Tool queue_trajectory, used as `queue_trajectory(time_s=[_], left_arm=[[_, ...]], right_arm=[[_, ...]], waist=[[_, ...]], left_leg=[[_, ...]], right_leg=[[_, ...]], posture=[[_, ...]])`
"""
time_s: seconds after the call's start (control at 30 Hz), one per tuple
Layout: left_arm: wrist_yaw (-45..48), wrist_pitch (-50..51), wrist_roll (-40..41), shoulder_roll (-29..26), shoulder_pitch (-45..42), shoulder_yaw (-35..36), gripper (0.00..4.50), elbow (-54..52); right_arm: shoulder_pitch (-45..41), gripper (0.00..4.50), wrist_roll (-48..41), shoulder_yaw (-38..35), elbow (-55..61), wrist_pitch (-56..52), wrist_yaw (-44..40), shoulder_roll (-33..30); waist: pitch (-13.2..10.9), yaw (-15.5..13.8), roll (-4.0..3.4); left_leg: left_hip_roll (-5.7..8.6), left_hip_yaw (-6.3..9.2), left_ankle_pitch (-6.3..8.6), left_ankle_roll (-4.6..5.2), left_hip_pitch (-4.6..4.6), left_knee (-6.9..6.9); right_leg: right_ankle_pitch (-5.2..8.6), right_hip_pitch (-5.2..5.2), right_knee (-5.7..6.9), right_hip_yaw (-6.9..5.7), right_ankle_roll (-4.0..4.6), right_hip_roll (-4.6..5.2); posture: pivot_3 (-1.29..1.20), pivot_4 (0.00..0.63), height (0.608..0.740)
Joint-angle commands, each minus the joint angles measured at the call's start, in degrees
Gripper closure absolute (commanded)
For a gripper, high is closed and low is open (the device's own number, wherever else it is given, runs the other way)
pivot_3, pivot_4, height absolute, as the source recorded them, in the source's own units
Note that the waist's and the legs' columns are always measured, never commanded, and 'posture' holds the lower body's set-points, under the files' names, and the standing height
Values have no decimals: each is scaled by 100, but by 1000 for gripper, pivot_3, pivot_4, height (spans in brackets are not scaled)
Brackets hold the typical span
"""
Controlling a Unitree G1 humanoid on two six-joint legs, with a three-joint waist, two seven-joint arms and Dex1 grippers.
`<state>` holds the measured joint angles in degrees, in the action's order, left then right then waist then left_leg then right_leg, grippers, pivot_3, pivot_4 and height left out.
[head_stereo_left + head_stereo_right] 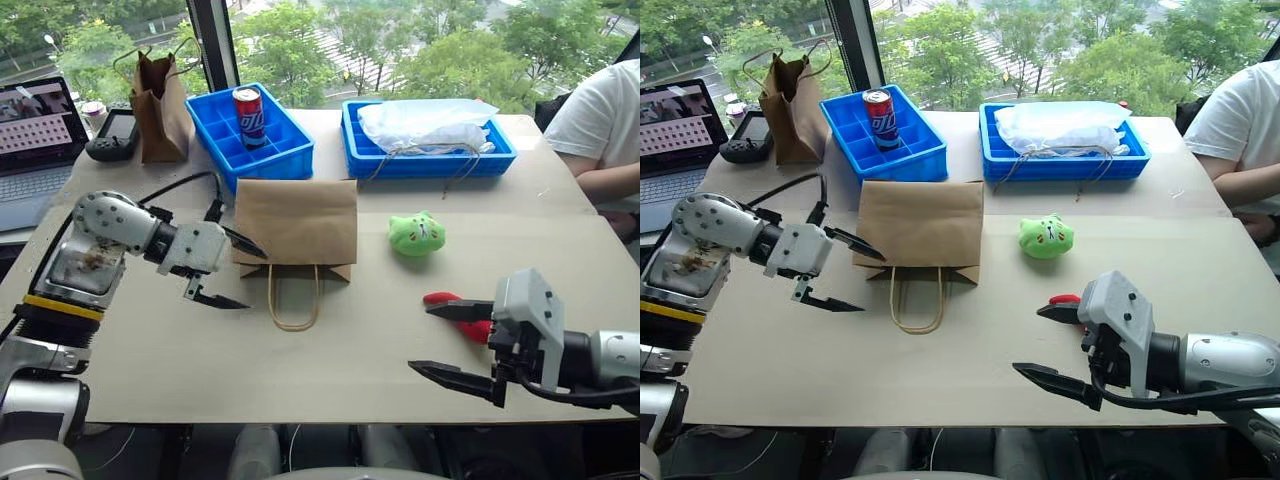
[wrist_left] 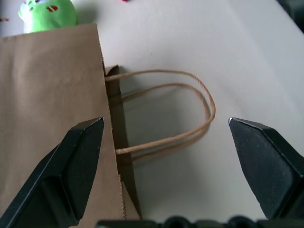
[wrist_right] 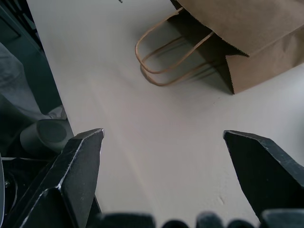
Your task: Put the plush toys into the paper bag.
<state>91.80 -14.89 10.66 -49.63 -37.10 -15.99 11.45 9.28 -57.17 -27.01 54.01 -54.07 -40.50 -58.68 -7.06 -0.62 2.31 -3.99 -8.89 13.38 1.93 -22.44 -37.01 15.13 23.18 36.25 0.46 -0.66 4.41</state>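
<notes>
The wide brown paper bag [image 1: 296, 230] lies flat on the table, mouth and cord handles [image 1: 293, 298] toward me. The lime-green plush toy [image 1: 416, 233] sits to its right. The red plush toy [image 1: 468, 318] lies nearer me, partly hidden behind my right gripper [image 1: 448, 340], which hovers open over the table's front right with nothing between its fingers. My left gripper [image 1: 240, 274] is open just left of the bag's mouth corner, empty. In the left wrist view the bag [image 2: 52, 118], its handles [image 2: 180, 114] and the green toy [image 2: 47, 14] show.
Two blue trays stand at the back: one [image 1: 225, 135] holding a red can [image 1: 247, 117], one [image 1: 430, 160] holding a white plastic bag [image 1: 425, 125]. A narrow tall brown bag [image 1: 160, 105], a controller [image 1: 115, 135] and a laptop [image 1: 35, 140] are back left. A person's arm [image 1: 600, 140] rests at the right edge.
</notes>
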Motion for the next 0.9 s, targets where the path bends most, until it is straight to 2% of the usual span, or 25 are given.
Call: queue_trajectory(time_s=[0.03,0.3,0.43,0.57,0.77,0.87,0.9], left_arm=[[65,-955,-270,328,-53,-216,0,257],[-521,-3038,-1145,965,-431,-539,0,1590],[-829,-3355,-1215,1251,-628,-539,0,1988],[-730,-3089,-929,1399,-810,-469,1115,2124],[-526,-2910,-789,1365,-950,-480,3292,2246],[-635,-2205,-438,1564,-986,-279,4442,2098],[-637,-1900,-289,1616,-1009,-212,4442,1970]], right_arm=[[-171,27,-125,78,109,-12,319,-70],[-22,27,-376,-44,257,-30,861,-21],[43,27,-424,-80,273,12,1016,-45],[95,0,-427,-103,277,39,1091,-60],[74,0,-318,-13,212,73,1125,-105],[136,0,-202,111,183,-7,1229,-102],[238,0,-167,148,215,-47,1236,-96]], waist=[[0,-6,0],[1,-8,-1],[2,-7,-4],[2,-6,-4],[5,18,-9],[5,10,-9],[5,7,-9]], left_leg=[[1,2,2,4,-4,-2],[10,59,10,18,-57,-42],[10,73,12,23,-69,-62],[10,84,15,30,-82,-82],[10,86,16,31,-80,-82],[10,87,15,31,-81,-82],[11,87,15,31,-81,-82]], right_leg=[[-2,-1,-7,0,-3,0],[-4,3,-15,-9,-14,-7],[-7,0,-11,-17,-19,-7],[-13,-4,-10,-21,-30,-6],[-13,-4,-9,-18,-32,-10],[-13,-4,-8,-19,-32,-10],[-13,-4,-9,-19,-32,-10]], posture=[[0,150,736],[0,150,736],[0,150,736],[0,150,736],[0,150,736],[0,150,736],[0,150,736]])
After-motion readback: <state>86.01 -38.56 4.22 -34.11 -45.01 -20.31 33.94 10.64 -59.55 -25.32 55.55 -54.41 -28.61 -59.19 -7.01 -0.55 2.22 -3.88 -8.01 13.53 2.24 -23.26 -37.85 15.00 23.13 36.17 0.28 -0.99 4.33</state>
